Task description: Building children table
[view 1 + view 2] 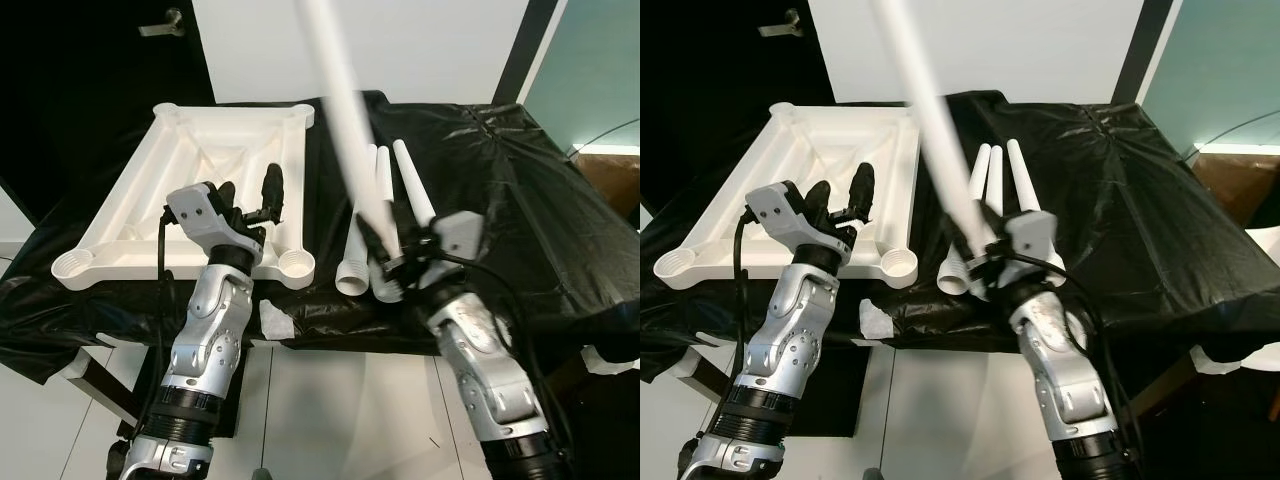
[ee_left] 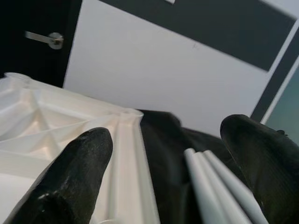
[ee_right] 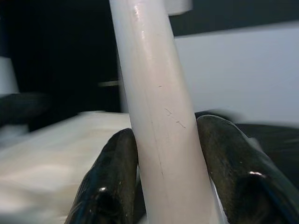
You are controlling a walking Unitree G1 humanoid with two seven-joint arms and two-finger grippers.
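Under both hands, the surface (image 1: 520,200) is draped in black sheeting. Just ahead of the left hand (image 1: 250,200), whose fingers are spread and empty, the white tabletop (image 1: 190,190) lies upside down with all visible corner sockets unfilled. Beyond the right hand (image 1: 385,250), three spare legs (image 1: 395,200) lie side by side. That right hand is clamped around one raised leg (image 1: 345,120), tilted up and away. By my judgement assembly has barely begun: no leg is seated yet.
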